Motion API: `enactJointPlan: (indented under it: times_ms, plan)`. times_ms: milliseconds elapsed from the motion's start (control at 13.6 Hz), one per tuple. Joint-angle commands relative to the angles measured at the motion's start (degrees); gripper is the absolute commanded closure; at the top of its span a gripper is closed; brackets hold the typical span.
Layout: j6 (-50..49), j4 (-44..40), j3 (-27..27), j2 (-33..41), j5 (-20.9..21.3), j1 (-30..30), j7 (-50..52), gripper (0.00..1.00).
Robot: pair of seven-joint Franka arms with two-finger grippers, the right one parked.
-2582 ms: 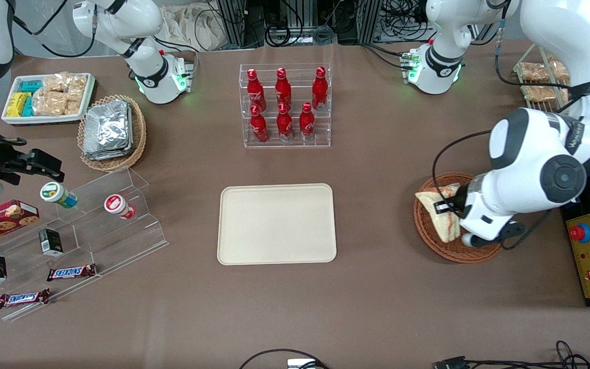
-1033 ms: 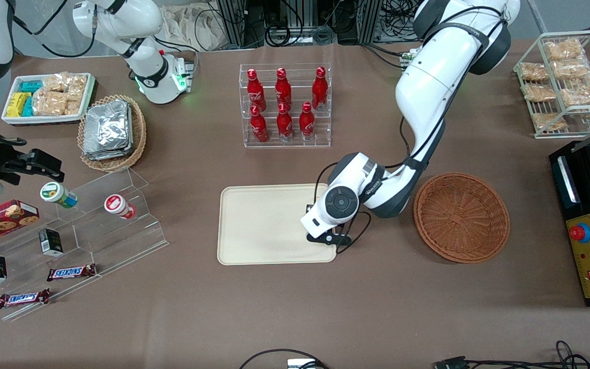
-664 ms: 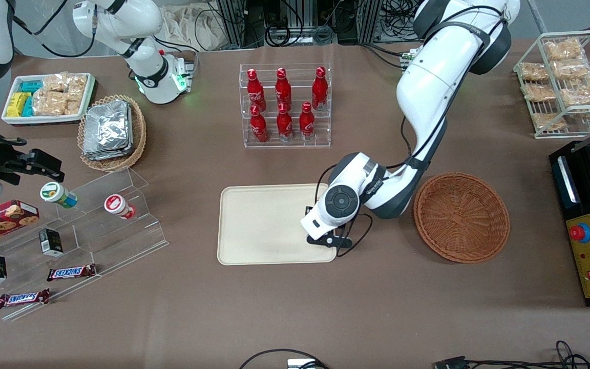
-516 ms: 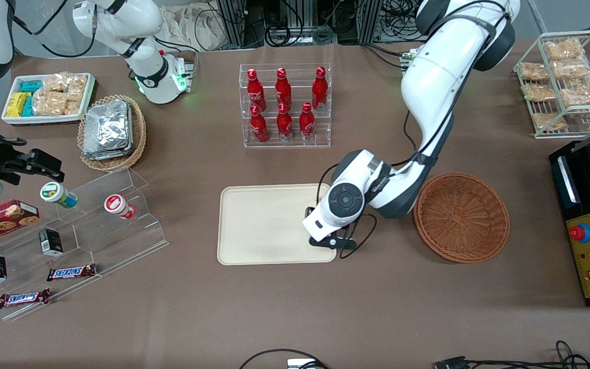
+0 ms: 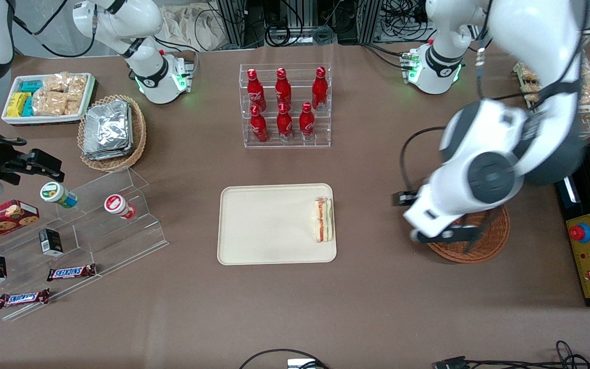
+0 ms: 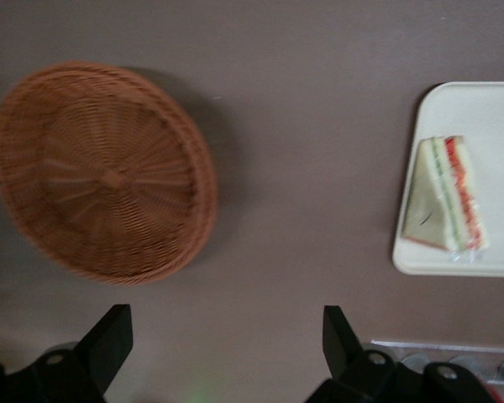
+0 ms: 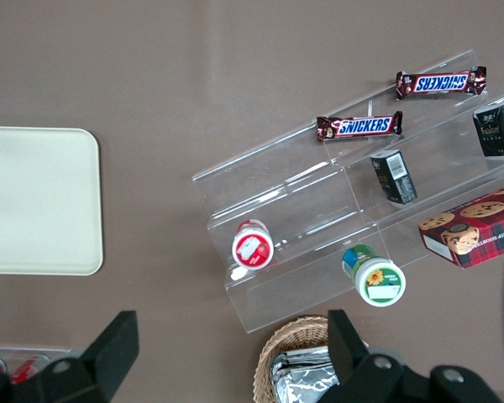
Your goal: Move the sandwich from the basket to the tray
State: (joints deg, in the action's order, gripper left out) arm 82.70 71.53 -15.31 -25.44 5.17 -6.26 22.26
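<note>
The small triangular sandwich wedge of pale bread with red and green filling (image 5: pixel 323 219) lies on the flat cream-beige rectangular tray (image 5: pixel 269 225), right at the tray's short rim that faces the round reddish-brown wicker basket (image 6: pixel 101 172). It rests on one edge with the striped filling facing up; the wrist view suggests a clear film around it (image 6: pixel 444 206), though that is hard to be sure of. The basket is empty in the wrist view.

The left arm's hand (image 6: pixel 223 344) hangs above the brown worktop (image 5: pixel 366 297), between the tray and the basket and near the basket's rim, well apart from the sandwich. Its two dark fingers (image 6: pixel 109 340) stand wide apart with nothing between them.

Judged from this, the placing is done and the step in hand is the retreat from the tray. What remains calls only for carrying the arm clear, without sweeping over the basket or back across the tray.

In the front view the arm's white body covers most of the basket, leaving only the rim nearest the camera (image 5: pixel 471 253). The hand's fingers themselves are not clearly separable there; only the wrist view shows their spread. The wrist view cuts the tray off, showing just its sandwich end.
</note>
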Motion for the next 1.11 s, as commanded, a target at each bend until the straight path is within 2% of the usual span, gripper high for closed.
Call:
enactJointPlan:
  times_ms: [0, 295, 516, 738, 1033]
  plan:
    - [-2.4, 2.8, -0.3, 7.0, 1.2, 2.7, -2.0, 0.00]
    - [-8.2, 3.2, 0.3, 12.6, 1.2, 8.4, -7.0, 0.00]
    - [-9.4, 7.0, 0.3, 16.2, 1.1, 11.1, -7.8, 0.00]
    - [-9.4, 16.2, 0.3, 21.6, 0.3, 12.2, -8.4, 0.00]
    - [-7.9, 18.4, 0.3, 22.8, 0.1, 12.2, -9.6, 0.00]
